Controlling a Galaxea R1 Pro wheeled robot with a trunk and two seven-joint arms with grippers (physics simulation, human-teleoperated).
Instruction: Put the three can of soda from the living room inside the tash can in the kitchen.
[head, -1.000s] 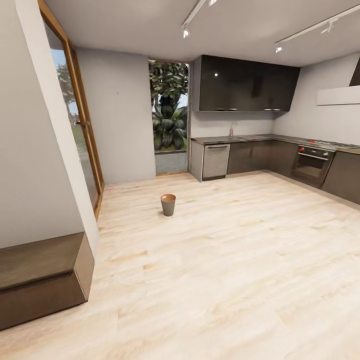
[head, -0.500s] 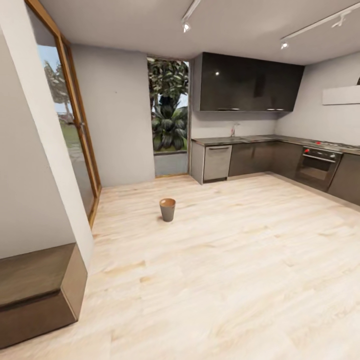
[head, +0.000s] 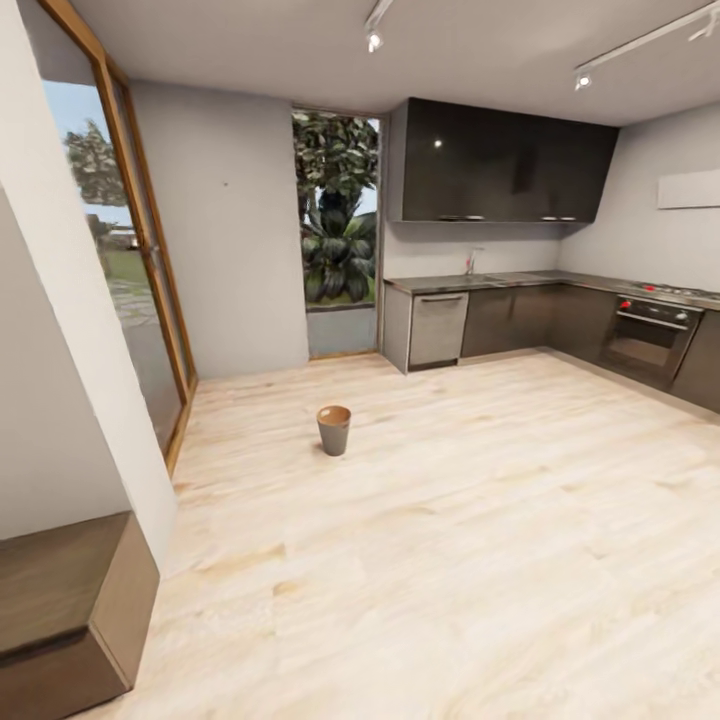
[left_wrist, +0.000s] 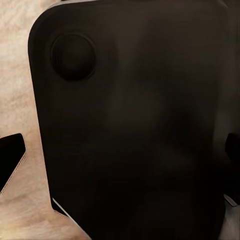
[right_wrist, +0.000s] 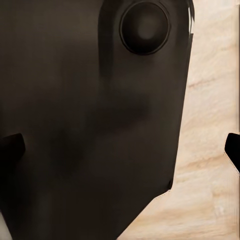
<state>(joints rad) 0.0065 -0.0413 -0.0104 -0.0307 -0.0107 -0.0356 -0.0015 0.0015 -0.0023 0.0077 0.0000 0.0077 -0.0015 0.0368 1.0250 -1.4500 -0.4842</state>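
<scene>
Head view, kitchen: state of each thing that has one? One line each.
trash can: upright on the wood floor, standing alone; inside only partly visible from here
oven: door shut
dishwasher: door shut
upper cabinets: doors shut
faucet: no water seen running
ceiling spotlights: lit
left gripper: fingertips apart, open, empty
right gripper: fingertips apart, open, empty

The tash can (head: 334, 430) is grey outside and brown inside; the floor (head: 480, 560) is pale wood with light streaks; the cabinets (head: 500, 165) are shiny black; the walls (head: 230, 250) are pale grey; the oven (head: 650, 335) has red knobs.
</scene>
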